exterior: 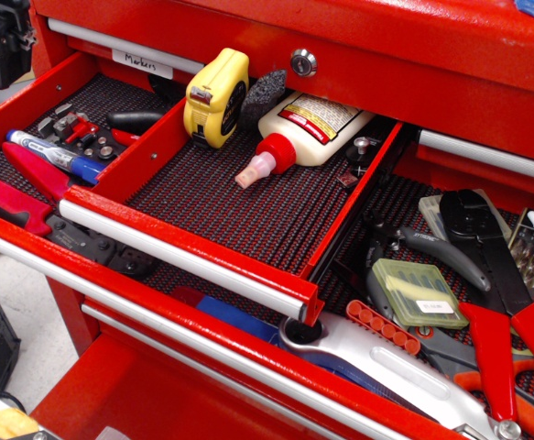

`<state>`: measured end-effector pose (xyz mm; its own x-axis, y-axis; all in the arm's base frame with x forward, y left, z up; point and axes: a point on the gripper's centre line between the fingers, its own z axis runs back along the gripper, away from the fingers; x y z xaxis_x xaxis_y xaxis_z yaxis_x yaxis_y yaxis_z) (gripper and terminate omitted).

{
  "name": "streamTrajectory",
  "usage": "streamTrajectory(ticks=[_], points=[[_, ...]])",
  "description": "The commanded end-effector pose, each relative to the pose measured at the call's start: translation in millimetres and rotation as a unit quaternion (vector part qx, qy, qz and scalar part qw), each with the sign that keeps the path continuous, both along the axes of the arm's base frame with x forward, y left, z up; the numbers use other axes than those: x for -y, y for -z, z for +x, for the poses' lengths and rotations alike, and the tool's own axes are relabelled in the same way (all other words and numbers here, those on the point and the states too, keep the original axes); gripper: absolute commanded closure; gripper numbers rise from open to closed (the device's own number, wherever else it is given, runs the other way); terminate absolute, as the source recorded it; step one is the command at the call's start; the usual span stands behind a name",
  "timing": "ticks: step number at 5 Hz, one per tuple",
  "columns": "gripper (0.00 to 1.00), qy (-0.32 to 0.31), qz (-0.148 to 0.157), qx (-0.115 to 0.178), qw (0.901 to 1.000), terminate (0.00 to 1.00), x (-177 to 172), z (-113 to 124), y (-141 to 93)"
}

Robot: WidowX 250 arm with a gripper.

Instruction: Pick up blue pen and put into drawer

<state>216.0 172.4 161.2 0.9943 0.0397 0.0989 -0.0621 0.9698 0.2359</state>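
Observation:
The blue pen [54, 153] lies in the left-hand drawer, among red-handled pliers. Its big blue cap points right and its small blue tip points to the far left. The drawer [239, 215] with the dark mesh liner and a silver bar handle [179, 249] stands pulled open in the middle, just right of the pen. A black device [3, 38] at the top left edge may be my gripper. It sits above and behind the pen, well apart from it, and one of its fingers shows.
In the open drawer, a yellow tape measure [216, 96] and a white glue bottle [305, 124] with a pink nozzle lie at the back. The front of the liner is bare. The wide lower drawer [450, 302] holds mixed tools. Red pliers [28, 179] crowd the pen.

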Motion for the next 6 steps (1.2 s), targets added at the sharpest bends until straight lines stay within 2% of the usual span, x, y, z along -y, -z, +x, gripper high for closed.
streamTrajectory(ticks=[1, 2, 3, 4, 5, 6], points=[[0.0, 0.0, 0.0, 0.0, 1.0, 0.0, 0, 0, 0], [0.0, -0.125, -0.015, -0.053, 0.9907, 0.0, 7, 13, -2], [0.0, -0.247, -0.041, -0.065, 0.9661, 0.0, 13, 27, 9], [0.0, -0.365, -0.064, -0.075, 0.9259, 0.0, 8, 35, 20], [0.0, -0.479, -0.042, -0.033, 0.876, 0.0, 11, 34, 37], [0.0, -0.525, -0.003, -0.001, 0.8508, 0.0, 13, 40, 55]])
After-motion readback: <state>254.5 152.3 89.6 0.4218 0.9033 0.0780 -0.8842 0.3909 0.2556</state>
